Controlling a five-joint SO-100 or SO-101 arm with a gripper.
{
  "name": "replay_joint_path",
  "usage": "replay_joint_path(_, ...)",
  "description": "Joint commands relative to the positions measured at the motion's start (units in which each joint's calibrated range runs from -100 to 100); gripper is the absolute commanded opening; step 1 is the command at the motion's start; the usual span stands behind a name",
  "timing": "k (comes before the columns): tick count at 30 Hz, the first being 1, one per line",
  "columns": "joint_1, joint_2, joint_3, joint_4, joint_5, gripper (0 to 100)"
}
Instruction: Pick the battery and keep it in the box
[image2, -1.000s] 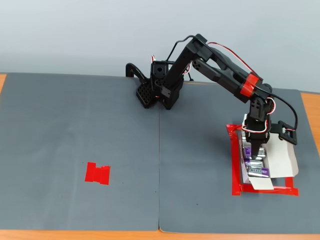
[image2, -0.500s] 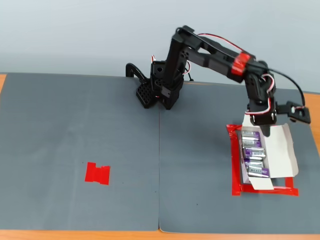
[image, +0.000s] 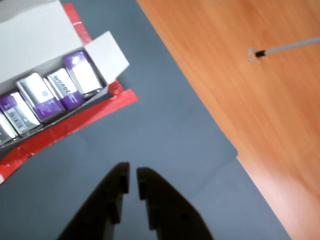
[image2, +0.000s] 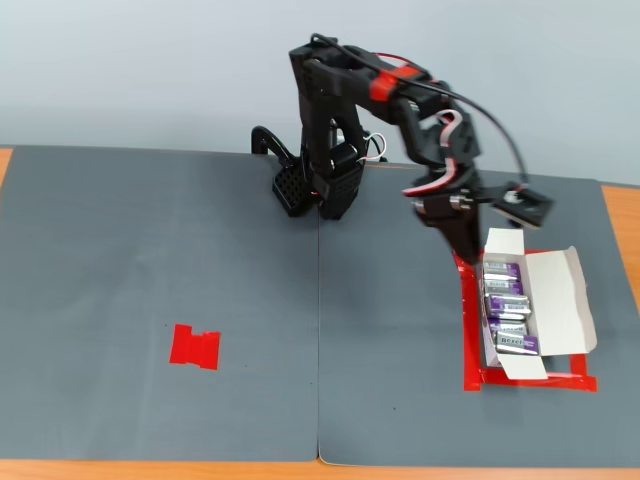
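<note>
Box: the white box (image2: 560, 300) lies open inside a red tape frame (image2: 468, 340), at 4 o'clock from my base in the fixed view; lid flap folded out to its right.
Contents: five batteries (image2: 506, 308) in a row, packed side by side; the wrist view (image: 47, 95) shows them too.
Battery look: silver-grey body with dark print, purple at one end.
My gripper (image: 133, 176): empty, fingers nearly together, a thin gap between them, raised above the grey mat (image2: 150, 270) beside the box.
Open room: mat bare except a red tape patch (image2: 195, 347) at 8 o'clock; wooden table (image: 250, 100) past the mat edge.
</note>
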Motion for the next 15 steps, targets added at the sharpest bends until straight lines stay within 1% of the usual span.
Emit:
replay_joint_path(1, 6.18, -9.97, 6.02, -0.73, -0.23, 2)
replay_joint_path(8, 15.96, -21.34, 18.69, -0.81, -0.33, 2)
replay_joint_path(15, 23.42, -33.37, 33.16, -1.07, -4.97, 2)
